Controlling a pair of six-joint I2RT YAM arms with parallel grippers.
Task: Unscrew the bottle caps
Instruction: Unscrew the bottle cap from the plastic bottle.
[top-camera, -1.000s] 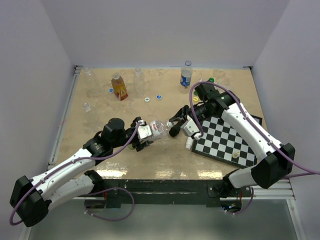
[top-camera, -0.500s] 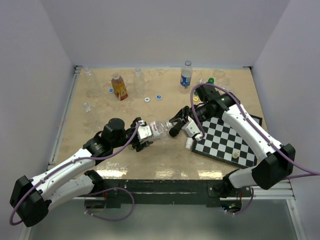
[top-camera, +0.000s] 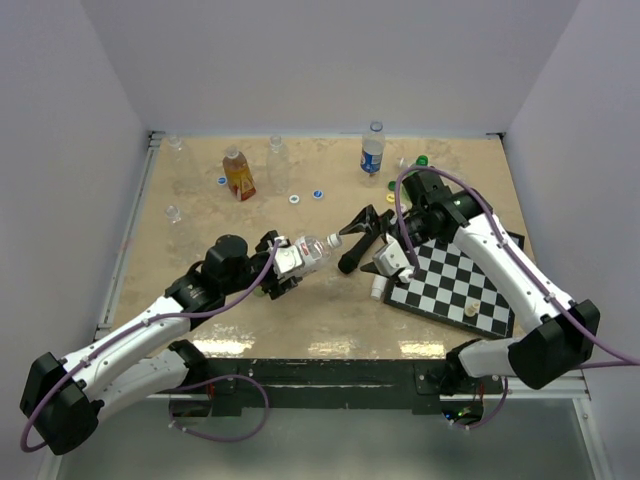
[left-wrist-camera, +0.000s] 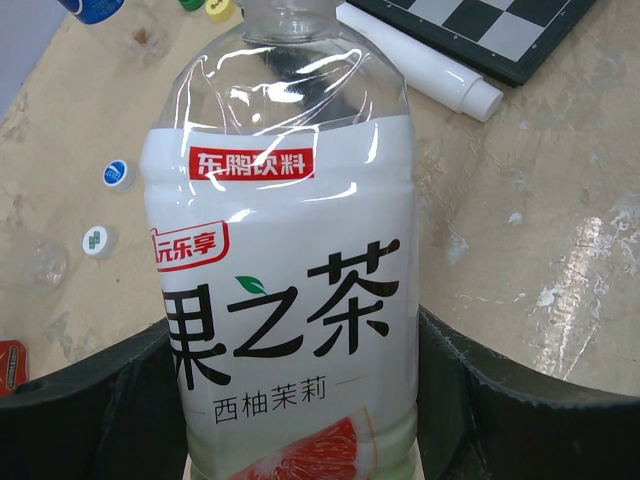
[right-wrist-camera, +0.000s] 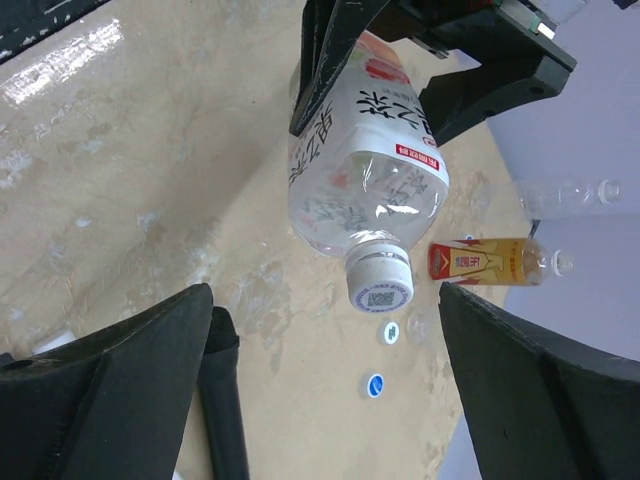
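Note:
My left gripper (top-camera: 288, 262) is shut on a clear bottle (top-camera: 312, 250) with a white label, held on its side above the table. In the left wrist view the bottle (left-wrist-camera: 285, 250) fills the frame, with a dark finger against each side of the label. Its white cap (top-camera: 334, 239) is on the neck and points at my right gripper (top-camera: 357, 240). That gripper (right-wrist-camera: 325, 300) stands wide open. The cap (right-wrist-camera: 380, 283) hangs between its spread fingers, touching neither.
A chessboard (top-camera: 455, 280) lies at the right with a white tube (top-camera: 378, 287) against its near left edge. An amber bottle (top-camera: 238, 174), a clear bottle (top-camera: 277, 155) and a blue-labelled bottle (top-camera: 372, 150) stand at the back. Loose caps (top-camera: 295, 199) lie between them.
My right gripper was shut around the bottle's cap and has now sprung wide open and drawn back a little. The left gripper holds the bottle as before, tipped slightly differently.

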